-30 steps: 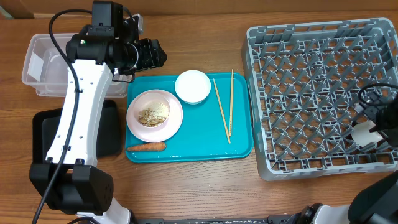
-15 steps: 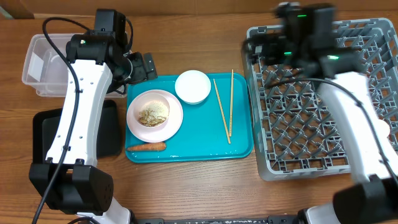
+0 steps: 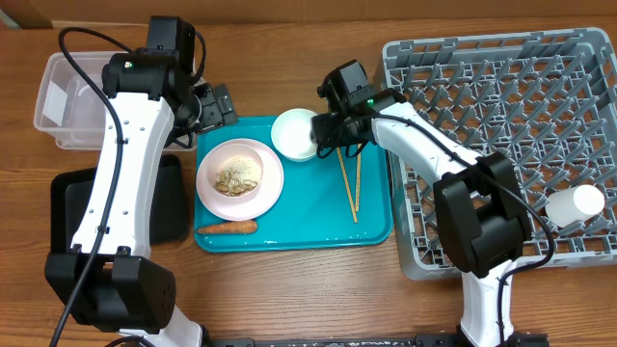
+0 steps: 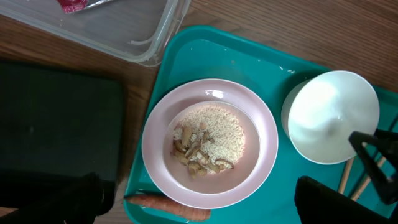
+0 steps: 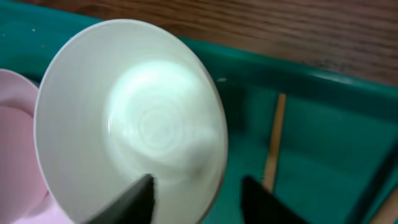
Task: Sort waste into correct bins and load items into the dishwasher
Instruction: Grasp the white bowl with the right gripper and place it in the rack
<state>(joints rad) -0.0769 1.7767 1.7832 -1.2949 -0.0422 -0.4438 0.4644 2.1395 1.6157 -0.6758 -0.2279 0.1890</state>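
Straddling the right-hand rim of the white bowl (image 5: 124, 118), my right gripper (image 5: 198, 186) stands open at a middling width, one finger over the bowl's inside and the other outside it above the teal tray (image 5: 323, 130); nothing is gripped yet. Bowl, location: upright on the tray's far middle, just beside the pink plate (image 3: 240, 179), with the two chopsticks (image 3: 347, 178) lying close on its other side. Bowl, handling, as I judge it: rigid, light, smooth and rather slippery, with a thin rim and sloping wall. Best hold: a pinch across that rim, set deep enough that the wall does not slide out; a shallow pinch could let it tip or swing on the lift. Hazard: the outer finger is near a chopstick and may nudge it. My left gripper (image 4: 198, 186) is spread wide and empty, hanging over the tray's far left corner and looking down on the plate. Plate contents: rice scraps (image 4: 202, 140), loose and likely to spill if tilted. Carrot (image 3: 228, 228): on the tray, just beside the plate's near edge. Clear tub (image 3: 63, 96) and black tray (image 3: 175, 207): left of the teal tray. Dish rack (image 3: 501, 145): right of it, with a white cup (image 3: 576, 203) lying inside.
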